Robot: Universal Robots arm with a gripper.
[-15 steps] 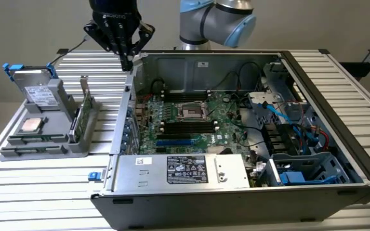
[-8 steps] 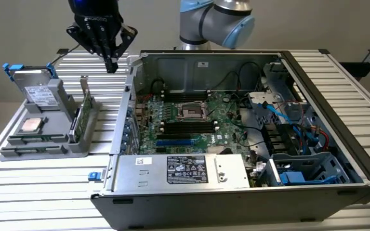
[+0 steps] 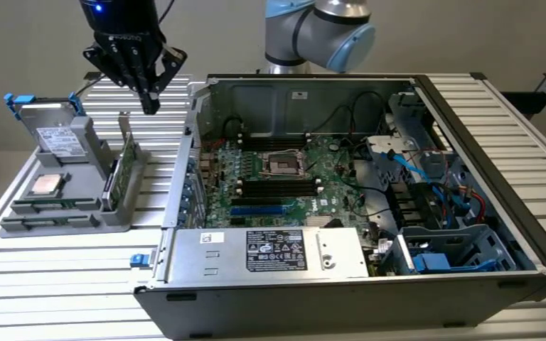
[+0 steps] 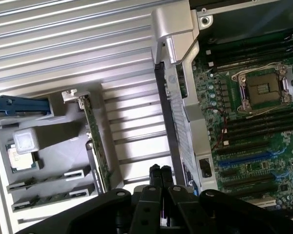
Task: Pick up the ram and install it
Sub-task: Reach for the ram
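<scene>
Ram (image 4: 49,179), slim green sticks flat in grey plastic tray (image 3: 111,220), black fingers (image 3: 150,99) clenched empty nearby

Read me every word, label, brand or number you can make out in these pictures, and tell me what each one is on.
Nothing reads clearly.
Black label on the power supply: print too small to read.
White sticker beside it: too small to read.
Hard drive label: blurred.
Motherboard: white logo at its edge, cut off, unreadable.
Gripper: pale lettering on its body, blurred.
</scene>
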